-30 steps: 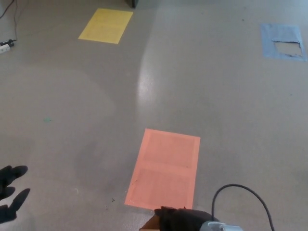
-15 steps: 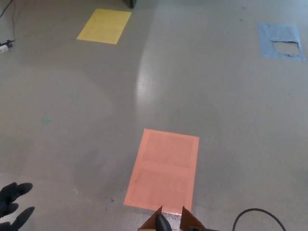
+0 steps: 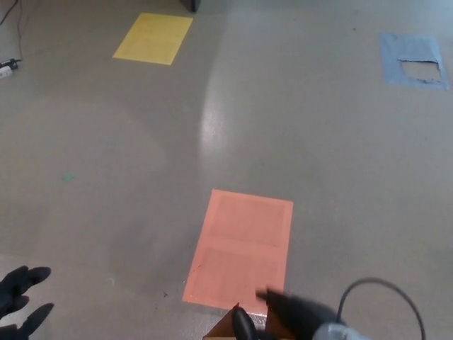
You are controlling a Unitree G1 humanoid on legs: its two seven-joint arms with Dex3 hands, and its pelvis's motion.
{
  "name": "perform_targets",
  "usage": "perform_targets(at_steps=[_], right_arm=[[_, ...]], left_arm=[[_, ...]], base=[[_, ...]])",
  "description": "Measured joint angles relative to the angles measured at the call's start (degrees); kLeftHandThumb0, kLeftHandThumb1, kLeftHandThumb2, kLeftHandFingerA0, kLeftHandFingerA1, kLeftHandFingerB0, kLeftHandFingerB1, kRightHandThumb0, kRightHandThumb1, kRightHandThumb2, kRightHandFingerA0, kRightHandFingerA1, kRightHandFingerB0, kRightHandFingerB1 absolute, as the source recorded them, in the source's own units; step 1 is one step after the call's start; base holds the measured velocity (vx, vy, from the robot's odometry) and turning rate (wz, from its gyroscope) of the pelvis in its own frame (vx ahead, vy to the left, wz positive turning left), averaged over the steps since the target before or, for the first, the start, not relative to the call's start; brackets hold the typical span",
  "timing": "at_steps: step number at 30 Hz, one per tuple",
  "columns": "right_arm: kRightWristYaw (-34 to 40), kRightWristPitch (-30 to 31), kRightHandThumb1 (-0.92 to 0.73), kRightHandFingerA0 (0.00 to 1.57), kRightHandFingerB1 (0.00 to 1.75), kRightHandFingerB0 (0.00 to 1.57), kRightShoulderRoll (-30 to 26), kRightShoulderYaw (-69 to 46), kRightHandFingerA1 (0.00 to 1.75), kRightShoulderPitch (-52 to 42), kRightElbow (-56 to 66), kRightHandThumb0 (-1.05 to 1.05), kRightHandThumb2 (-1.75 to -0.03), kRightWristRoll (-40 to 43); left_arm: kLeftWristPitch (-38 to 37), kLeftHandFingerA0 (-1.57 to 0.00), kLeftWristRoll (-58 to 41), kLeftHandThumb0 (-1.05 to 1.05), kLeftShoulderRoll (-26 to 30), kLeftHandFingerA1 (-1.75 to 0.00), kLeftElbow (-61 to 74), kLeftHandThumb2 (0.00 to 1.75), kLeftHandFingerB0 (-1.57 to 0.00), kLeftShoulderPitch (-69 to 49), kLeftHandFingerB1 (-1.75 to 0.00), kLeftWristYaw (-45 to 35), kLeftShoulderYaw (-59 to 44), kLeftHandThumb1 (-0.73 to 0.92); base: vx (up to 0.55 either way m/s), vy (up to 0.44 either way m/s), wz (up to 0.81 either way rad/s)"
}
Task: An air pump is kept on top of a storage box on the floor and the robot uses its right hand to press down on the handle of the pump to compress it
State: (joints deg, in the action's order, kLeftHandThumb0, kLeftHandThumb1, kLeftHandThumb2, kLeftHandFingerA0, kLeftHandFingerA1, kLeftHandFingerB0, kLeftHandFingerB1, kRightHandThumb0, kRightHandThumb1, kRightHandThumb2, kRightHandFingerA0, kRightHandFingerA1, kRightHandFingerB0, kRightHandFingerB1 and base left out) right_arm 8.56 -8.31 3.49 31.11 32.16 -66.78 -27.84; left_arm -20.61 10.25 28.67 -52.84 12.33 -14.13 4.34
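Back into view, blurred right hand point(image 3: 297, 315) covers box point(image 3: 225, 327) corner, fingers' state unclear; left hand point(image 3: 20, 297) spread.

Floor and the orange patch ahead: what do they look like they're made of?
The floor looks like smooth sealed concrete or vinyl, semi-gloss: a pale streak of light reflects off it. The orange patch looks like a thin matte sheet or painted marking lying flat, with a faint crease across its middle; which of the two, I cannot tell.
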Motion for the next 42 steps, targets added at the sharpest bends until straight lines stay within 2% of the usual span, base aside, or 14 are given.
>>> perform_targets(at_steps=[3,5,6,16,17,20,22,23,26,34,35,37,38,42], right_arm=[[-0.2,-1.1,-0.75,0.05,0.26,0.05,-1.9,-3.7,0.37,0.5,6.6,-0.72,-1.03,1.2],[-0.4,-1.5,-0.76,0.05,0.27,0.05,-3.0,-6.2,0.35,0.4,10.6,-0.73,-1.04,1.8],[-0.5,-1.6,-0.77,0.07,0.29,0.07,-3.2,-6.8,0.37,0.4,11.3,-0.76,-1.06,2.0],[1.7,-6.2,-0.65,0.0,0.45,0.0,-13.7,-23.8,0.46,-5.7,15.2,-0.31,-1.13,7.3],[2.0,-6.3,-0.88,0.21,0.29,0.18,-14.4,-24.1,0.31,-5.9,13.4,-0.54,-0.67,7.4],[3.1,-6.3,-0.89,0.22,0.28,0.18,-16.0,-25.6,0.31,-5.9,6.5,-0.59,-0.67,7.8],[3.4,-6.2,-0.62,0.0,0.45,0.0,-16.4,-26.2,0.46,-5.9,4.0,-0.32,-1.12,8.0],[3.6,-5.7,-0.63,0.0,0.46,0.0,-16.5,-27.7,0.46,-5.9,0.6,-0.32,-1.13,8.5],[3.5,-4.0,-0.74,0.05,0.32,0.04,-16.6,-30.6,0.38,-6.6,-4.7,-0.66,-1.03,9.9],[0.2,1.4,-0.76,0.04,0.32,0.04,-16.4,-33.7,0.36,-12.4,-9.9,-0.64,-1.03,12.1],[-0.1,1.6,-0.75,0.04,0.31,0.04,-16.4,-33.6,0.34,-12.7,-10.0,-0.64,-1.03,12.2],[-1.1,2.2,-0.75,0.04,0.31,0.04,-16.4,-33.4,0.35,-13.8,-10.1,-0.66,-1.04,12.3],[-1.1,2.2,-0.75,0.05,0.33,0.05,-16.4,-33.4,0.36,-13.8,-10.1,-0.66,-1.04,12.3],[-2.6,2.9,-0.76,0.05,0.32,0.04,-16.5,-32.4,0.39,-13.9,-10.1,-0.65,-1.04,12.3]], left_arm=[[0.0,-0.05,0.0,-0.71,0.1,-0.43,0.0,1.09,-0.07,0.2,-0.34,0.0,0.0,0.77],[0.0,-0.12,0.0,-0.68,0.1,-0.32,0.0,0.73,-0.1,0.4,-0.25,0.0,0.0,0.92],[0.0,-0.07,0.0,-0.7,0.1,-0.44,0.0,1.08,-0.04,0.4,-0.36,0.0,0.0,0.76],[0.0,0.0,0.0,-0.34,0.0,-0.47,-2.4,1.14,0.0,-0.9,-0.47,0.1,-0.3,0.59],[0.0,0.0,0.0,-0.34,0.0,-0.47,-2.7,1.14,0.0,-1.1,-0.47,0.1,-0.3,0.59],[0.0,0.0,-0.2,-0.33,-0.1,-0.47,-3.5,1.14,0.0,-1.2,-0.47,0.1,-0.7,0.6],[0.0,-0.01,-0.2,-0.33,-0.2,-0.48,-3.6,1.14,0.0,-1.4,-0.47,0.2,-0.8,0.6],[0.0,-0.09,-0.3,-0.74,-0.2,-0.38,-3.6,0.92,-0.1,-1.9,-0.37,0.2,-1.0,0.82],[-0.1,-0.01,-0.3,-0.34,0.1,-0.48,-3.4,1.14,0.0,-3.0,-0.47,0.1,-1.6,0.6],[-0.2,0.0,-0.2,-0.34,2.3,-0.46,-2.5,1.13,0.0,-5.1,-0.46,-0.7,-1.8,0.58],[-0.2,-0.23,-0.2,-0.69,2.3,-0.33,-2.5,0.69,-0.16,-5.2,-0.28,-0.7,-1.7,0.92],[-0.2,-0.01,0.1,-0.34,2.5,-0.47,-2.2,1.13,-0.01,-5.3,-0.46,-0.7,-1.2,0.58],[-0.2,-0.24,0.1,-0.67,2.5,-0.33,-2.2,0.69,-0.16,-5.3,-0.29,-0.7,-1.2,0.92],[-0.2,-0.25,0.7,-0.67,2.5,-0.34,-1.7,0.7,-0.17,-5.3,-0.29,-0.6,0.0,0.92]], base=[[0.0,0.0,0.0],[0.0,0.0,0.0],[0.0,0.0,0.0],[0.0,0.0,0.0],[0.0,0.0,0.0],[0.0,0.0,0.0],[0.0,0.0,0.0],[0.0,0.0,0.0],[0.0,0.0,0.0],[0.0,0.0,0.0],[0.0,0.0,0.0],[0.0,0.0,0.0],[0.0,0.0,0.0],[0.0,0.0,0.0]])
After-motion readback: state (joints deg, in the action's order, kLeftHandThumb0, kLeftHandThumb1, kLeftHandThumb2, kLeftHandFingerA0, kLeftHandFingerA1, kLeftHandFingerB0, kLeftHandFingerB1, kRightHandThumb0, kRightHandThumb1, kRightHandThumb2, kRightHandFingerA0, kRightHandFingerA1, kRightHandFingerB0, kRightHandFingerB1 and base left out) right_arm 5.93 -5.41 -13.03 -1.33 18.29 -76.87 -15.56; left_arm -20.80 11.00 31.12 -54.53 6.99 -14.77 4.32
